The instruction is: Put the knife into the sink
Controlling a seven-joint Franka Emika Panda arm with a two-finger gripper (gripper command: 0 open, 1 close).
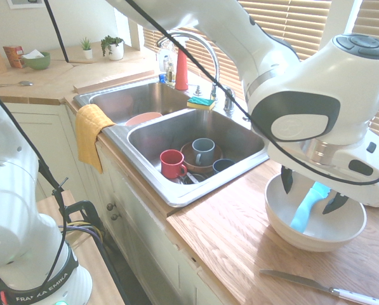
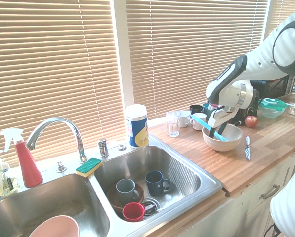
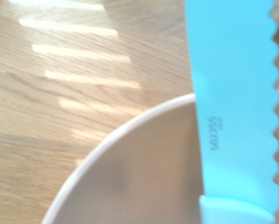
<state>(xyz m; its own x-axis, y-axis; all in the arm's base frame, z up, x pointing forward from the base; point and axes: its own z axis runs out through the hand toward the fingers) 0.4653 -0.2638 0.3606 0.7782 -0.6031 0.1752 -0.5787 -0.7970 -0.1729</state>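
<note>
The light-blue plastic knife [image 1: 308,207] leans in a white bowl [image 1: 284,219] on the wooden counter, right of the sink [image 1: 176,194]. Its blade pokes out over the bowl's rim [image 2: 198,121]. My gripper [image 1: 311,190] hangs over the bowl, open, with one dark finger [image 1: 286,179] on each side of the knife's handle. I cannot tell whether they touch it. The wrist view shows the serrated blade [image 3: 232,102] close up, crossing the bowl's rim [image 3: 130,126]. In the second exterior view the gripper [image 2: 215,129] is over the bowl [image 2: 231,143], right of the sink [image 2: 206,182].
A metal knife with a white handle [image 1: 322,287] lies on the counter in front of the bowl. The near basin holds a red cup [image 1: 171,164], a grey mug [image 1: 203,151] and dishes. The faucet [image 1: 199,44], a sponge [image 1: 202,102] and a yellow cloth [image 1: 91,133] border the sink. Cups [image 2: 196,118] stand behind the bowl.
</note>
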